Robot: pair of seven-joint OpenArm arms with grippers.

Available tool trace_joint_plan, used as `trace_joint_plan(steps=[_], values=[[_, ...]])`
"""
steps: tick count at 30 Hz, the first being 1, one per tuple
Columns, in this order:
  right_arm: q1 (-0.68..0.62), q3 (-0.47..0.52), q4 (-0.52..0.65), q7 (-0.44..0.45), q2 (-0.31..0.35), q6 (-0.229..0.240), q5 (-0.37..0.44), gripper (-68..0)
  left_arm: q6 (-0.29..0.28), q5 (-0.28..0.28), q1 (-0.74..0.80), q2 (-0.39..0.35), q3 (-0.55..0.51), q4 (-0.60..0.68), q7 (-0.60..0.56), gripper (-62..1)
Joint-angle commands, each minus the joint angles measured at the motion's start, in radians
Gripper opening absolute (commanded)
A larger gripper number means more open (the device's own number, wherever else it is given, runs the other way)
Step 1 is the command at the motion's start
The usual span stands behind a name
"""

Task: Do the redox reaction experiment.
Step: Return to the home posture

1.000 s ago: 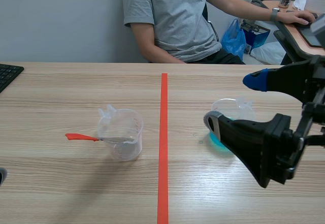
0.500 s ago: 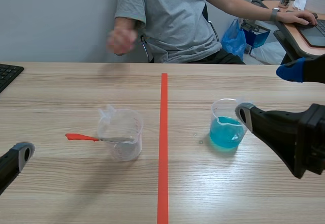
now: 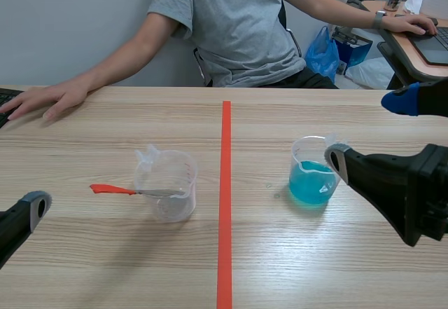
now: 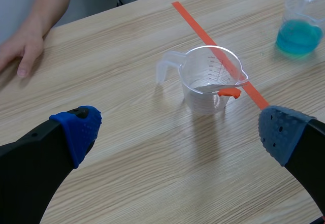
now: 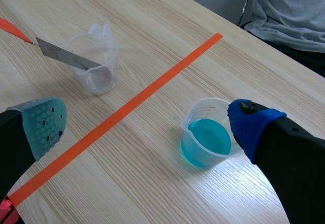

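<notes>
A clear measuring cup (image 3: 166, 184) stands left of the tape line, with a red-handled metal spatula (image 3: 112, 190) resting across it, handle out to the left. A clear cup of blue liquid (image 3: 311, 181) stands on the right side. My right gripper (image 3: 364, 130) hovers open just right of the blue cup; in the right wrist view this gripper (image 5: 147, 121) is open above the table with the blue cup (image 5: 205, 140) between its fingers and below. My left gripper (image 4: 179, 124) is open and empty, the clear cup (image 4: 210, 79) ahead of it. In the scene view one of its fingertips (image 3: 33, 205) shows low at the left.
A person sits across the table, one hand (image 3: 45, 99) flat on the far left by a keyboard (image 3: 4, 96). An orange-red tape line (image 3: 225, 197) runs down the middle. A side desk (image 3: 413, 39) stands at the far right behind.
The right gripper has drawn back to the right, uncovering the blue cup. The left gripper's finger has come into view low left. The person's arm has come down onto the table.
</notes>
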Motion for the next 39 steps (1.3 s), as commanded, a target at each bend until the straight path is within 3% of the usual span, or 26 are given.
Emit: trace_joint_plan(steps=[1, 39], values=[[0.014, 0.002, 0.005, 0.015, 0.0, 0.0, 0.01, 0.4, 0.002, -0.009, 0.002, -0.003, 0.003, 0.01, -0.014, 1.4], [0.014, 0.002, 0.005, 0.015, 0.0, 0.0, 0.006, 0.4, 0.002, -0.009, 0.002, -0.003, 0.003, 0.01, -0.073, 1.4]])
